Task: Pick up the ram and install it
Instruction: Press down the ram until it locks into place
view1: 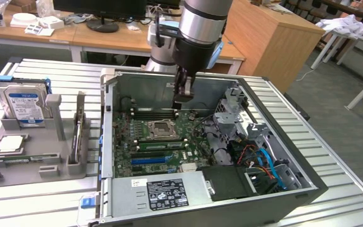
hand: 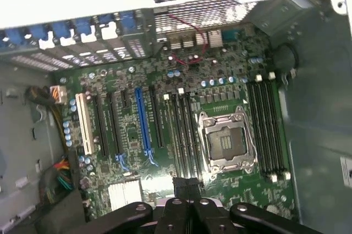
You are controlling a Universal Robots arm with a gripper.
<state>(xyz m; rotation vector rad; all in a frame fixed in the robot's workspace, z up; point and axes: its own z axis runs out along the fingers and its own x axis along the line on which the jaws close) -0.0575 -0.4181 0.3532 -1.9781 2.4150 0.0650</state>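
Metal-slatted bench bears open computer case (view1: 307, 187) holding motherboard (view1: 159, 142); clenched pincer (view1: 183, 97) overhead.

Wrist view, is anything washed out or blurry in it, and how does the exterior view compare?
Wrist view: the case wall is blown out to white, and the motherboard looks soft. Exterior view: evenly lit, with shadow inside the case.

Green motherboard (hand: 165, 80); long blue slot (hand: 143, 124); silver CPU socket (hand: 225, 143); black gripper (hand: 187, 187).
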